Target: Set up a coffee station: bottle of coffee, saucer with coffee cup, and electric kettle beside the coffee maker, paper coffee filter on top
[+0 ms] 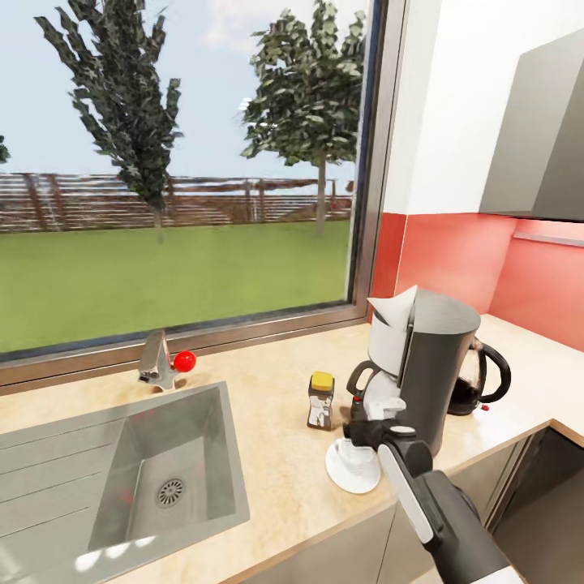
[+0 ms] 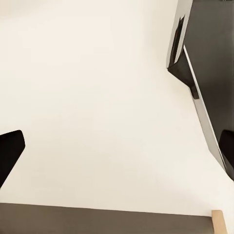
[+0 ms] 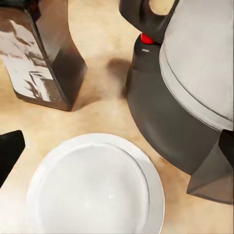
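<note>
At the lower right of the head view, the right end effector (image 1: pixel 365 438) hovers over the white saucer (image 1: pixel 352 470) on the tabletop (image 1: pixel 276 454), its fingers spread apart and empty; a white cup stands on the saucer. Just behind stand the coffee bottle (image 1: pixel 321 401) and the coffee maker (image 1: pixel 418 369), with a kettle (image 1: pixel 480 378) beyond at right. The left end effector's fingers (image 2: pixel 9 151) appear parted, facing a pale surface. Risk: lowering carelessly could nudge the saucer or topple the nearby bottle.

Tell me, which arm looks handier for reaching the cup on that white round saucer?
The right, probably: its gripper hovers directly above the white round saucer beside the grey coffee maker. The left wrist view faces a blank pale surface.
</note>
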